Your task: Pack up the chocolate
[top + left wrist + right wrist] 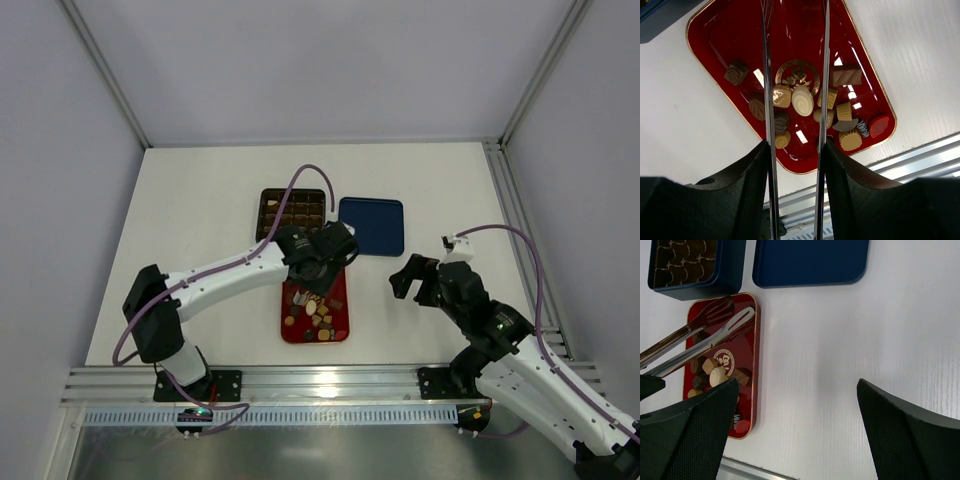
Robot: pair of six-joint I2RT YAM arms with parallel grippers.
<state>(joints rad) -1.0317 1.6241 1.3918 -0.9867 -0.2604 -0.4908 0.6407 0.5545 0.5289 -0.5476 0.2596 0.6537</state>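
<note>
Several chocolates (802,101), dark brown, tan and cream, lie clustered at the near end of a red tray (715,30). They also show in the top view (315,315) and the right wrist view (717,375). My left gripper (795,145) is shut on metal tongs (767,100) and holds them above the tray (338,290). The tongs' tips (715,332) are apart with nothing between them, over the tray's far end. My right gripper (797,381) is open and empty above bare table, right of the tray.
A dark brown gridded box (292,210) in a blue base stands just behind the red tray. A blue lid (372,225) lies to its right. The table's near edge is a metal rail (320,385).
</note>
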